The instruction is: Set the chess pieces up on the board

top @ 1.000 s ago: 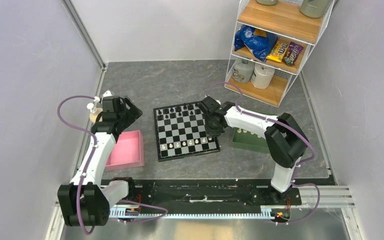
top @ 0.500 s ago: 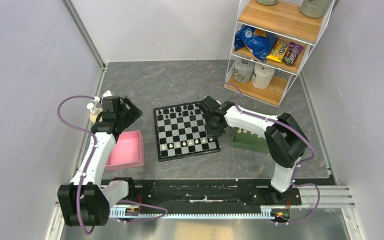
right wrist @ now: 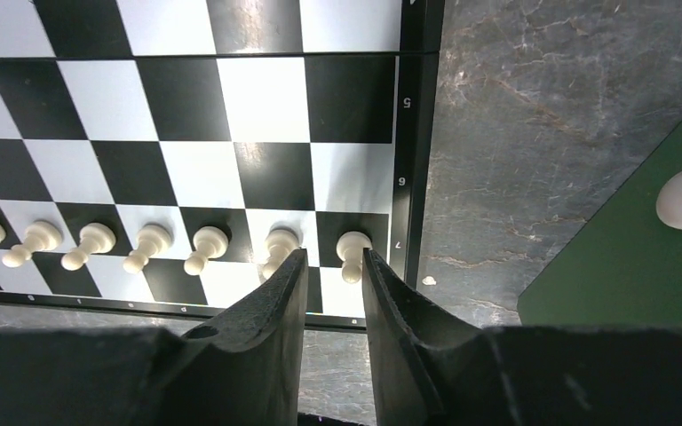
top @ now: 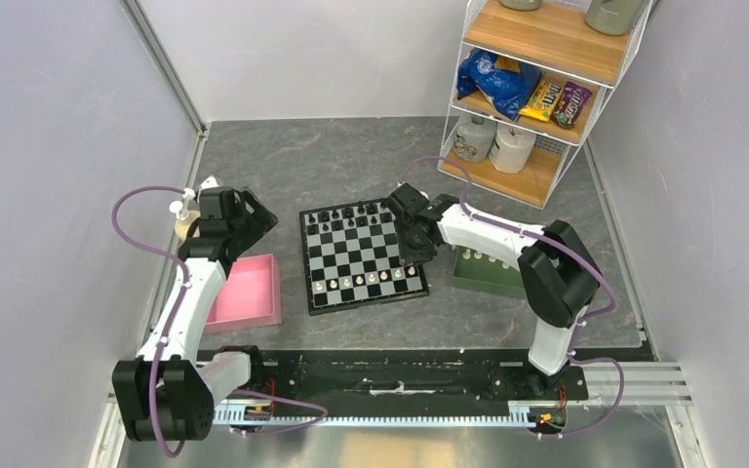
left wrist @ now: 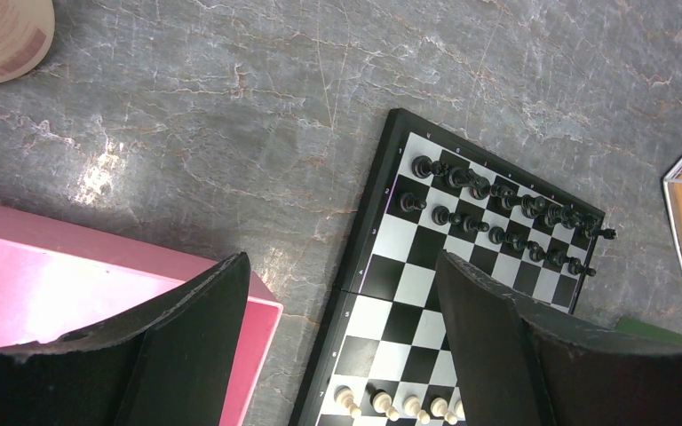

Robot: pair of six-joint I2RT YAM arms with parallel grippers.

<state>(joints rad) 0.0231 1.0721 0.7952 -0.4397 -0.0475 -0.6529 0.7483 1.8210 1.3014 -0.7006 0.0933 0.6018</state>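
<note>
Cream-white pawns [right wrist: 151, 244] stand in a line one row in from the near edge of the board [top: 361, 255]. The end pawn [right wrist: 352, 250], by the board's right edge, stands loose in the gap of the right gripper [right wrist: 334, 259], whose fingers are parted and not pinching it. Black pieces [top: 346, 216] fill two rows along the far edge. The board sits mid-table [top: 332, 156], with a green tray [top: 492, 283] holding spare white pieces just off its right edge and a pink tray [top: 246, 291] off its left. Over there the left gripper [left wrist: 342, 262] hangs spread wide, holding nothing.
</note>
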